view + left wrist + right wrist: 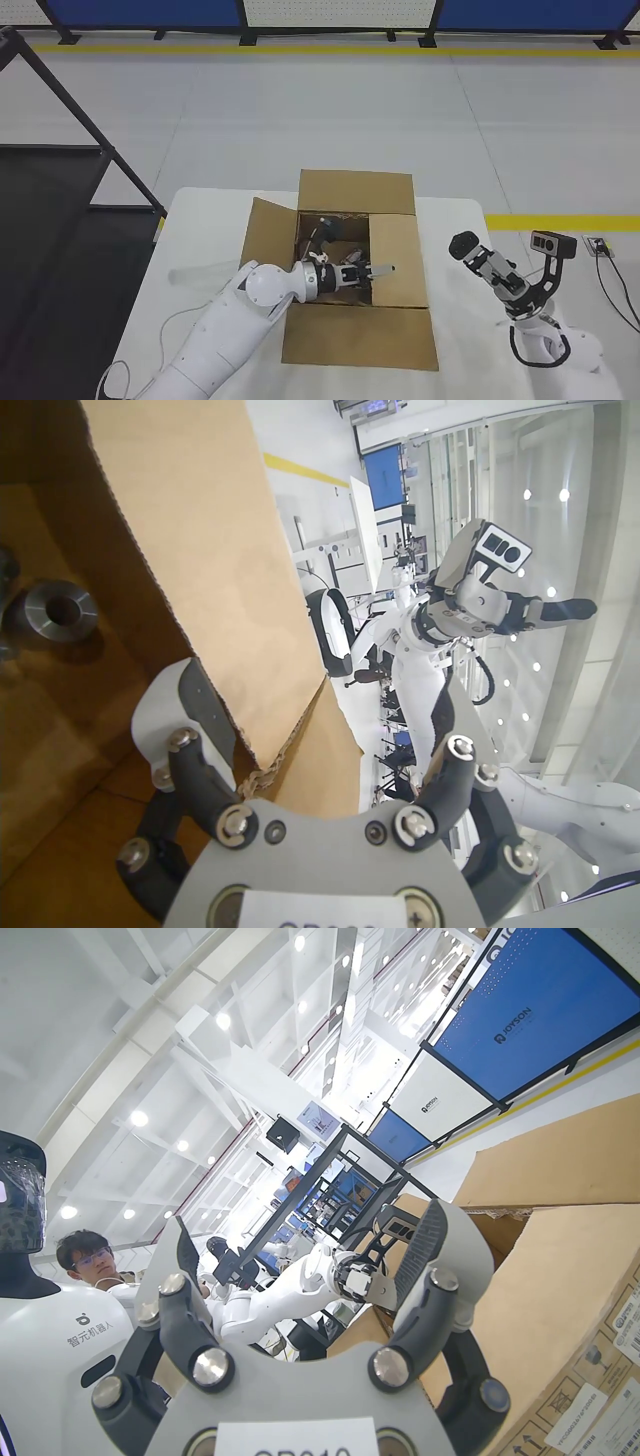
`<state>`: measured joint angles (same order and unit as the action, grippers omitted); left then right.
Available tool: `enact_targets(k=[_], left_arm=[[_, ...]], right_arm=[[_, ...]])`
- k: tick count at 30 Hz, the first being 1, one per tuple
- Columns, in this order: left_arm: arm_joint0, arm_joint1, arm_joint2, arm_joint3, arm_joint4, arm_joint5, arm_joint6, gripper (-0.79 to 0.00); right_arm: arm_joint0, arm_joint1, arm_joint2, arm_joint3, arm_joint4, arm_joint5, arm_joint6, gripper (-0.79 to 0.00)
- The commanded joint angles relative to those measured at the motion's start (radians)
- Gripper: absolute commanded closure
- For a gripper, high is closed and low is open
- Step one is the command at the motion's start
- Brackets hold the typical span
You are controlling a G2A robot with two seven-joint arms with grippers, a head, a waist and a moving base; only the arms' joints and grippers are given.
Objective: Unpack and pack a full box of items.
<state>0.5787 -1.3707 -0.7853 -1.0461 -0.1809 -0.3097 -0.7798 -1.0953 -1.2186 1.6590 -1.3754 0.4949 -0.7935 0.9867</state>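
**Left pincer straddles the box wall, steel part waiting inside**

Starting on the left: the left pincer (325, 700) is reached in over the cardboard box (355, 190), which sits open in the middle of the white counter (215, 215). Its jaws are spread wide and grip nothing. One finger (200, 710) is inside the box, the other is outside, and the edge of the side flap (397, 260) runs up between them without being pinched.

Down on the box floor sits a metal ring (60, 610), a short grey cylinder with a hole through its middle, standing with the hole facing up. A darker part lies just beside it, too cut off to identify.

My read on that ring: solid steel, so heavy for its size, rigid and smooth enough to slip. The best hold looks like squarely across the round outer wall, low and centred, with a firm close. A grip on the top lip would likely let it tip out. The cardboard is the opposite: light and bendy, and the flap will fold if pushed.

Over on the right, the right pincer (305, 1248) hangs above the counter, well apart from the box, with its jaws wide and empty.
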Motion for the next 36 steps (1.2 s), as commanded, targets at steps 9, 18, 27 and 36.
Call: enact_targets(k=[9, 18, 27, 36], left_arm=[[0.009, -0.01, 0.0, 0.035, 0.013, -0.007, -0.007, -0.785], [0.005, -0.032, 0.005, 0.052, -0.012, -0.048, 0.036, -0.785], [0.044, -0.024, -0.049, -0.033, 0.0, -0.116, 0.092, -0.785], [0.053, -0.041, -0.025, -0.155, 0.058, -0.073, 0.17, -0.785]], right_arm=[[-0.013, 0.011, -0.009, -0.029, -0.003, 0.0, -0.017, -0.785], [-0.03, 0.021, -0.012, -0.041, -0.002, -0.009, -0.03, -0.785], [-0.046, 0.031, -0.012, -0.053, 0.017, -0.016, -0.027, -0.785], [-0.08, 0.046, 0.025, -0.056, 0.059, -0.039, -0.009, -0.785]])
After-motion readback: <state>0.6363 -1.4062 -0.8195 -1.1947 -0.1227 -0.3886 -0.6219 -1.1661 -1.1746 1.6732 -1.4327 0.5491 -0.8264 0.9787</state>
